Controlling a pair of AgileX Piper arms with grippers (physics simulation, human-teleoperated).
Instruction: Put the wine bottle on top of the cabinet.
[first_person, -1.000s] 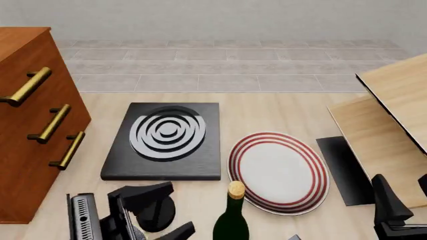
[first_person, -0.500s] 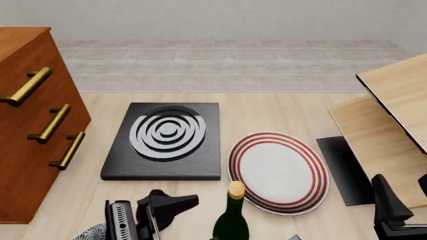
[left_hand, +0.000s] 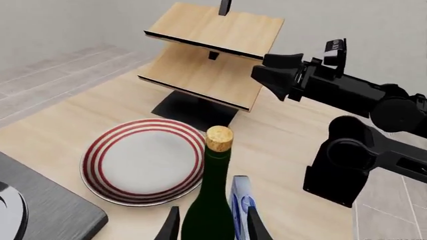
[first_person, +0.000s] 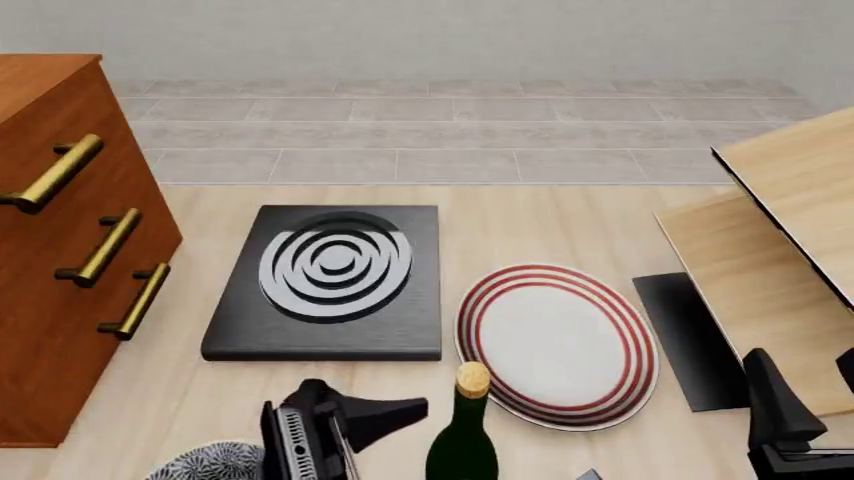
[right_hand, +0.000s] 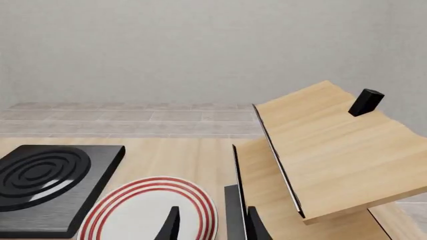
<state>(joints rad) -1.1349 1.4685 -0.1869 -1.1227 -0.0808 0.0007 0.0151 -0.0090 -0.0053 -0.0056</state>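
Standing near the table's front edge, the wine bottle is sitting between the left gripper's open fingers.

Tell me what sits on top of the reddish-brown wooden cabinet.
Only a sliver of the reddish-brown wooden cabinet top edge shows in the front view, and it looks bare; the rest is out of frame. The dark green glass wine bottle stands on the table.

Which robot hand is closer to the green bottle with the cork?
Left. The left end effector sits right beside the wine bottle, fingers either side of it. The right end effector is far off, past the plate.
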